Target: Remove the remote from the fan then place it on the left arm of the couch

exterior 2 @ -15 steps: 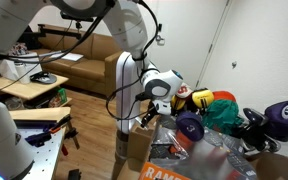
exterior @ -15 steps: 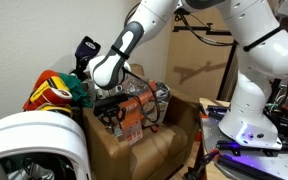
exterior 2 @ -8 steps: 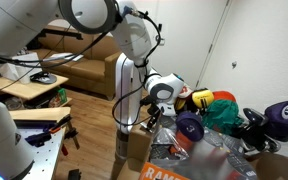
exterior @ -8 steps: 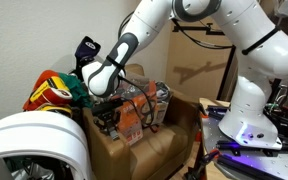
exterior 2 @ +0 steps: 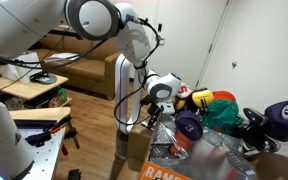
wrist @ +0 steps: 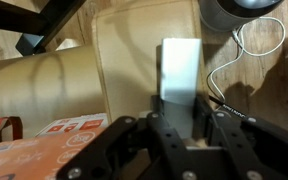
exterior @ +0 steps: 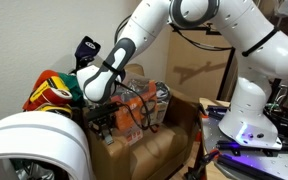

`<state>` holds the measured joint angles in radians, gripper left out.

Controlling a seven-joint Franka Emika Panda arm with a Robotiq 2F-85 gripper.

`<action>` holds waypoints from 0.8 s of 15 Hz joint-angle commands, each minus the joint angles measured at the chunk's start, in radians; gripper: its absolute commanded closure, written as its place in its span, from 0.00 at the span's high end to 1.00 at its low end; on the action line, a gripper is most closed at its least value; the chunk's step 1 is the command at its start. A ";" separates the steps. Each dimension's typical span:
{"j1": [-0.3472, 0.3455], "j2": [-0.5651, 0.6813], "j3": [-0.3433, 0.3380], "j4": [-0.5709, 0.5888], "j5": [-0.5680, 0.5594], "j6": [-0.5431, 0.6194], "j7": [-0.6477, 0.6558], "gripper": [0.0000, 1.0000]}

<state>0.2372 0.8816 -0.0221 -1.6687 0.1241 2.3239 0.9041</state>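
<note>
The jaws are clamped on the remote [wrist: 180, 66], a white oblong that sticks out past the dark fingers [wrist: 142, 138] in the wrist view. Behind it spreads the tan upholstery of the couch [wrist: 124, 60]; whether the remote touches it cannot be told. A thin pale cable [wrist: 234, 60] loops just right of the remote, and an orange printed box [wrist: 54, 135] lies to its left. In an exterior view the white robot arm [exterior: 154, 25] bends down over the couch [exterior: 149, 150], its wrist low beside the clutter piled on the seat. The fan [exterior: 34, 140], with its rounded white housing, fills the near left corner, apart from the jaws. A red, yellow and green bundle [exterior: 52, 92] sits at the far left.
</note>
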 commanded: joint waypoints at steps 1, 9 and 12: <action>0.017 0.043 0.021 0.002 0.037 -0.010 0.052 0.10; -0.007 -0.052 0.037 -0.079 0.096 -0.131 0.123 0.10; -0.043 -0.111 0.047 -0.135 0.076 -0.176 0.016 0.10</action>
<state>0.2396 0.8475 0.0060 -1.7064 0.1950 2.1966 1.0046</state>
